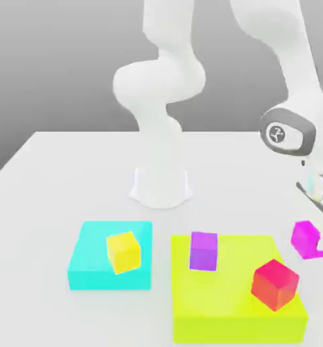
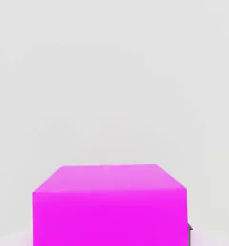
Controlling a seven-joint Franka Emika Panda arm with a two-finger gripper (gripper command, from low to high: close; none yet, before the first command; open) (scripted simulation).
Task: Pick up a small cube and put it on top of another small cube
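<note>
From where I sit, the pincer (image 1: 321, 242) is low at the exterior view's right edge, right by the magenta cube (image 1: 304, 237). In the hand view that cube looms close to the lens, its top face and one side showing. I can't tell whether the pincer is wide, narrow or already closed on it, nor whether the cube touches the tabletop (image 1: 218, 179).

I judge the step in hand to be securing this cube. I'd want a square, centred grip on two opposite faces, checked with a small, slow lift before any sideways travel. If it's gripped askew, it could twist and land crooked. I'd carry it high enough to pass the lime block (image 1: 221, 288) and the cubes on it: the red cube (image 1: 275, 284), nearest on the way, and the purple cube (image 1: 204, 251). Further out, the yellow cube (image 1: 123, 252) sits on the cyan block (image 1: 86, 261). The task doesn't say which cube takes the stack; whichever it is, I'd line up the faces, lower gently and release only once it's seated.

As for markings, I see a round dark emblem (image 1: 277, 134) on the arm (image 1: 286, 132), but no lettering I can read.
</note>
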